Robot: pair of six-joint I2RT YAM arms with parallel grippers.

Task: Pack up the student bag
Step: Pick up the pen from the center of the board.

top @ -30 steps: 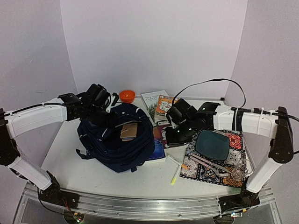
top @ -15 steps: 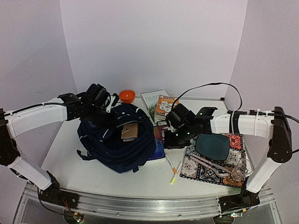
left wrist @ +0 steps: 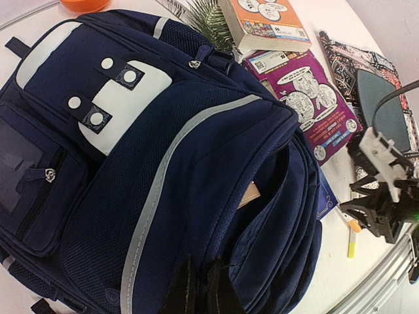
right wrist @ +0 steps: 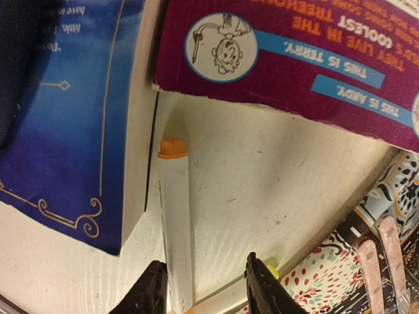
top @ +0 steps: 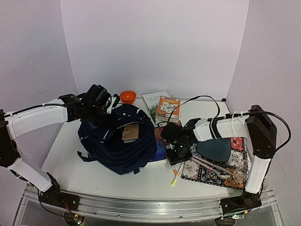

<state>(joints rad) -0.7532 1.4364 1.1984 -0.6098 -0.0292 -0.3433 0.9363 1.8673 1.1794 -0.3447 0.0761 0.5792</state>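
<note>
The student bag (top: 117, 141) is lying open left of centre on the table (top: 70, 160) with a tan item (top: 130, 133) inside, the left gripper (left wrist: 200, 288) is pinching its opening edge, and the right gripper (right wrist: 206, 291), jaws apart, is hovering over a white marker (right wrist: 175, 222) while books (top: 168, 107) are waiting outside.

Even soft light, faint shadows — wrist views fisheye-warped, slightly blurred.
</note>
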